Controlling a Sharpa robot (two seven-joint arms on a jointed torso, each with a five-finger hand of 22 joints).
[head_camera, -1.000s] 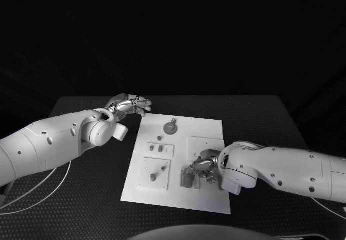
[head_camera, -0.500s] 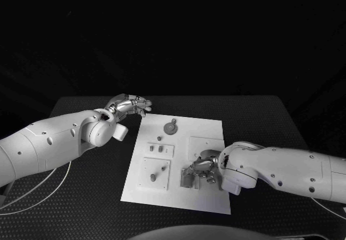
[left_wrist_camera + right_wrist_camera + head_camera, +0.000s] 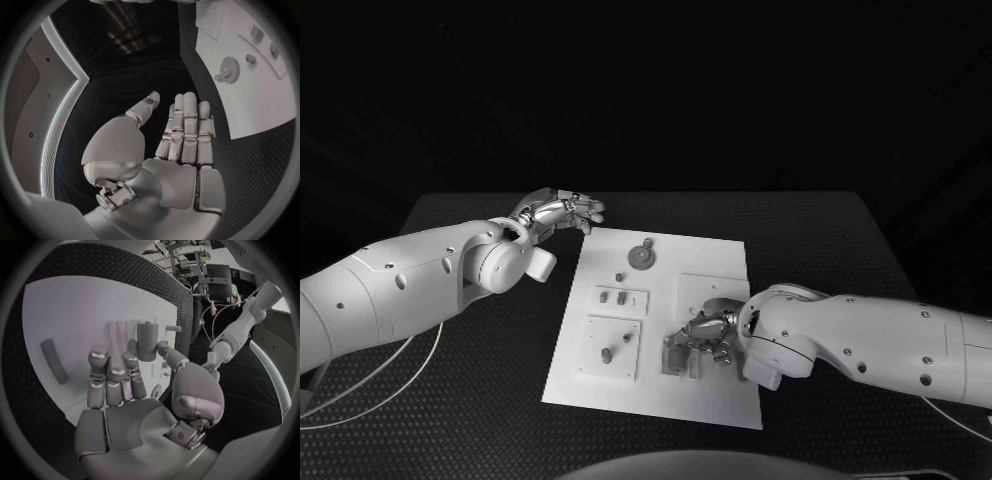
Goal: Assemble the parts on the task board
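head view: the white task board (image 3: 718, 262) lies in the middle of the black counter (image 3: 473, 400). the left hand (image 3: 561, 211) hovers just off the board's far left corner, beside the left arm (image 3: 416, 285); in the left wrist view its fingers (image 3: 187, 127) are straight and side by side, thumb apart, holding nothing. a round gear-like part (image 3: 642, 256) lies near the board's far edge, and it also appears in the left wrist view (image 3: 229, 66). two small parts (image 3: 619, 297) sit in a recessed panel left of centre, and two further small parts stand in the panel nearer the robot. the right hand (image 3: 705, 338) rests over the board's near right area, at the end of the right arm (image 3: 877, 340). in the right wrist view the right hand pinches a grey cylindrical part (image 3: 147, 342) between thumb and fingertips (image 3: 132, 347), upright above the board. a dark flat bar (image 3: 54, 360) lies on the board well apart from that hand.
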